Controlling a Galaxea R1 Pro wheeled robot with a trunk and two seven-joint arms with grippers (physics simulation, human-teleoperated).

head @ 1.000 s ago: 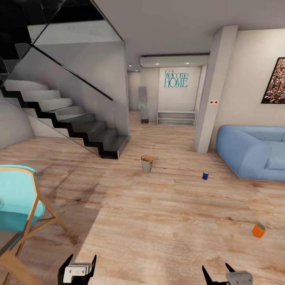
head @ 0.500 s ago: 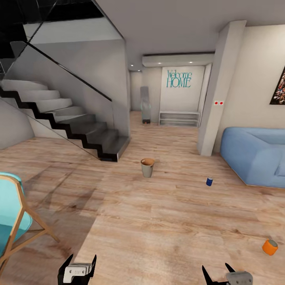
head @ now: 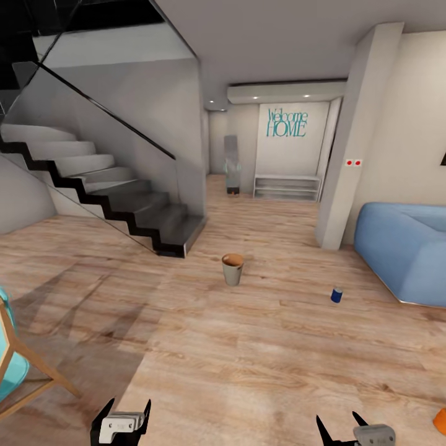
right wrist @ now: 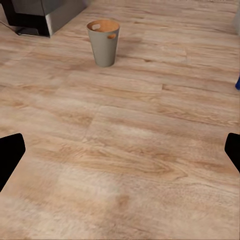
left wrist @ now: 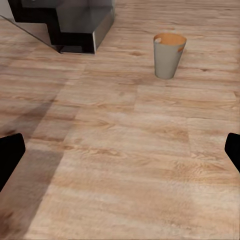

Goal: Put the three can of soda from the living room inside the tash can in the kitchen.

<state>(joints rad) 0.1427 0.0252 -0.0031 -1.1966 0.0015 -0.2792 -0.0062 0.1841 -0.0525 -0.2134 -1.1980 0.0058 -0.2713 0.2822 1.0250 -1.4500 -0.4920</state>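
Cam panned left; soda can (head: 440,421) (edge only) beside right pincer (head: 355,432).

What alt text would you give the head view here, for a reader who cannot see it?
A grey trash can with a brown-orange inside stands alone on a light wood floor, a small blue can to its right near a blue sofa. A black staircase rises at left. Both open grippers, left gripper and right gripper, hang empty at the bottom edge.
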